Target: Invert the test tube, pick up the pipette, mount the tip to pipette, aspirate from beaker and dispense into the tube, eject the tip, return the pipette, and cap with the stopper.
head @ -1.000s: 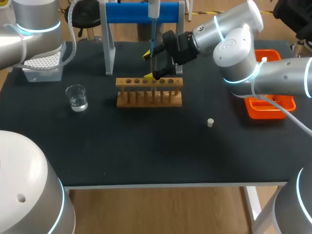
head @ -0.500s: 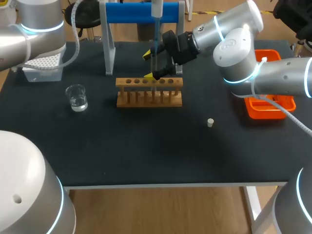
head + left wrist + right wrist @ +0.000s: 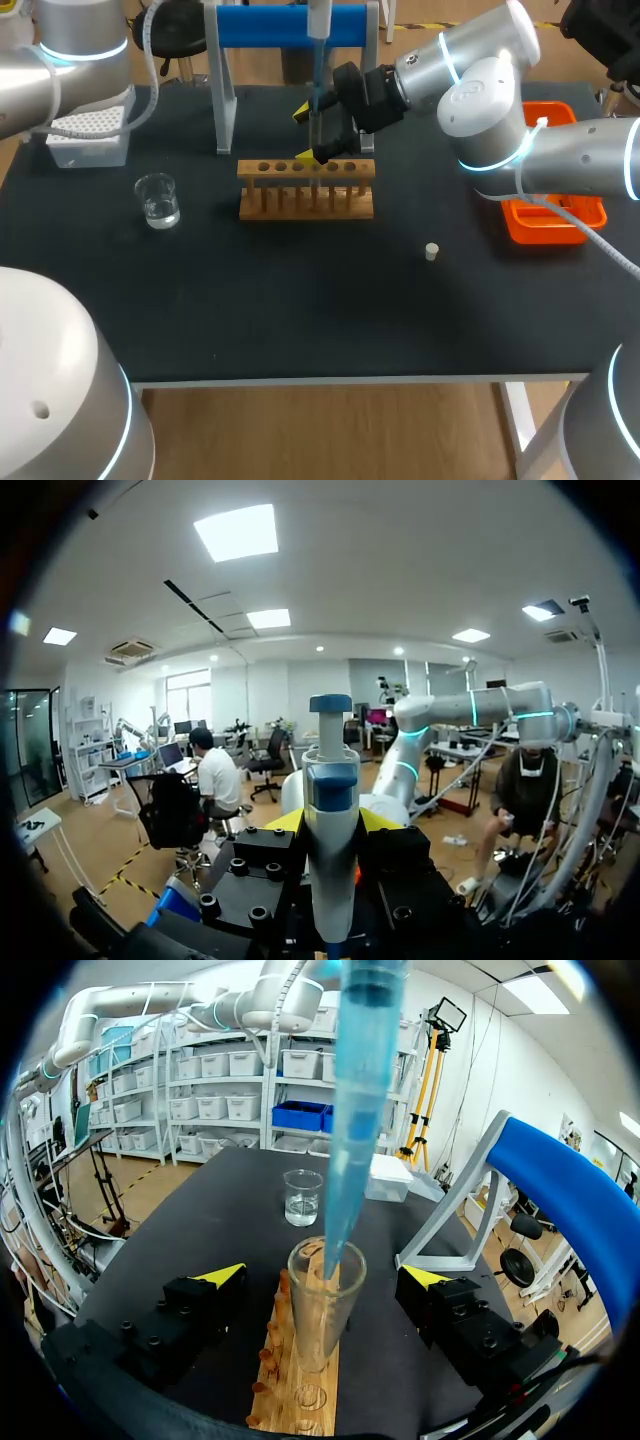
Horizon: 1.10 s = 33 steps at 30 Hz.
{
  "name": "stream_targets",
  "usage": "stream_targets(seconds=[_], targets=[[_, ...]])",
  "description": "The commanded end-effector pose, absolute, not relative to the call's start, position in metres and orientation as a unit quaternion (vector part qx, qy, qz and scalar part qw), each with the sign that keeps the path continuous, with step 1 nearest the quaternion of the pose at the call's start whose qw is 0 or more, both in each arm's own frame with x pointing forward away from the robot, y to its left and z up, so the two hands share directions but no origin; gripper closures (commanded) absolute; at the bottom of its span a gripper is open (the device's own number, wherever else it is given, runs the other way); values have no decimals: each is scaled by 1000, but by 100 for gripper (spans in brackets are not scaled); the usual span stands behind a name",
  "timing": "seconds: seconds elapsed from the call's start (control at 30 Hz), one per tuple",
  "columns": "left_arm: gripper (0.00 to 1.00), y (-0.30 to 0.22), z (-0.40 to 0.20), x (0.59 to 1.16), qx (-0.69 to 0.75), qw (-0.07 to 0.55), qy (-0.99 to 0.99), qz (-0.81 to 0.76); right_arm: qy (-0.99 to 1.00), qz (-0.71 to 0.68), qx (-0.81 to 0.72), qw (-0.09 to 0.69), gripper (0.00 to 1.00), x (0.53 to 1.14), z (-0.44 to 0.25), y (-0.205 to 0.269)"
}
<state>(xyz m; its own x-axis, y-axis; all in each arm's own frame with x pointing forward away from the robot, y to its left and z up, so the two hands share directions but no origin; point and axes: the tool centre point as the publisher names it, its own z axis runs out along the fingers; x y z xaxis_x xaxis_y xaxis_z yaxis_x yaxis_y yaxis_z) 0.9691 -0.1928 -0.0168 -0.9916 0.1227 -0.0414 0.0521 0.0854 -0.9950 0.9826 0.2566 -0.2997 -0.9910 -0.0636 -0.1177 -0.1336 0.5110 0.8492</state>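
A glass test tube (image 3: 322,1305) stands upright in the wooden rack (image 3: 306,190). My right gripper (image 3: 305,135) is open around it, with a yellow-tipped finger on each side and clear of the glass; the wrist view shows the same right gripper (image 3: 325,1275). The pipette (image 3: 319,18) hangs upright above the tube. Its blue tip (image 3: 355,1110) reaches down into the tube's mouth. My left gripper (image 3: 333,825) is shut on the pipette (image 3: 331,780) body. The beaker (image 3: 158,200) with clear liquid stands left of the rack. The white stopper (image 3: 431,251) lies on the mat to the right.
A tip box (image 3: 88,135) sits at the back left. The blue-topped pipette stand (image 3: 290,25) rises behind the rack. An orange tray (image 3: 555,215) lies under my right arm at the right edge.
My left arm has shifted slightly at the back left, and the pipette's top has swayed a little sideways. The right arm and the tube have kept still.
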Motion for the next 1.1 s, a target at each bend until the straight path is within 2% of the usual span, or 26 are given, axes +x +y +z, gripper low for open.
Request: stream_targets(seconds=[0.03, 1.1], targets=[[100, -190, -15, 966, -57, 24, -737, 673, 868, 491, -57, 36, 0, 982, -299, 256], [100, -188, -29, 973, -48, 17, -725, 687, 868, 491, -57, 36, 0, 982, -299, 256]])
